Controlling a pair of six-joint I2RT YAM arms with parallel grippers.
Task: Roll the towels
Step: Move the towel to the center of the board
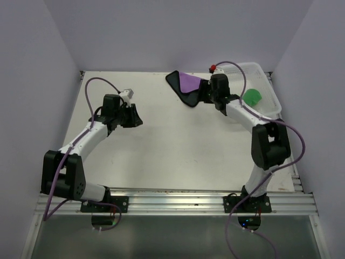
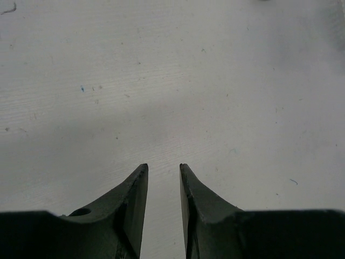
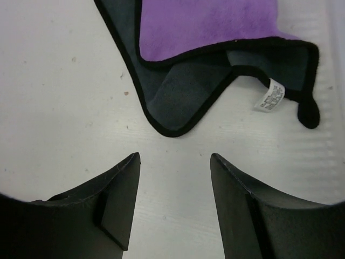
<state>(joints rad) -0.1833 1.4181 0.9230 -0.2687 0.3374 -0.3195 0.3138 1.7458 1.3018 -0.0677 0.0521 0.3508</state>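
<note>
Purple towel (image 3: pixel 205 32), partly folded with its black back showing, lies at the table's (image 1: pixel 178 151) far edge. Green towel (image 1: pixel 252 96) sits in the basket (image 1: pixel 274 100). Right gripper (image 3: pixel 175 159) hangs just short of the purple one, jaws wide, holding nothing. Left gripper (image 2: pixel 163 168) hangs over the table, jaws narrow, holding nothing.

Left fingers (image 2: pixel 132 208) narrowly parted; right fingers (image 3: pixel 116 194) wider.
</note>
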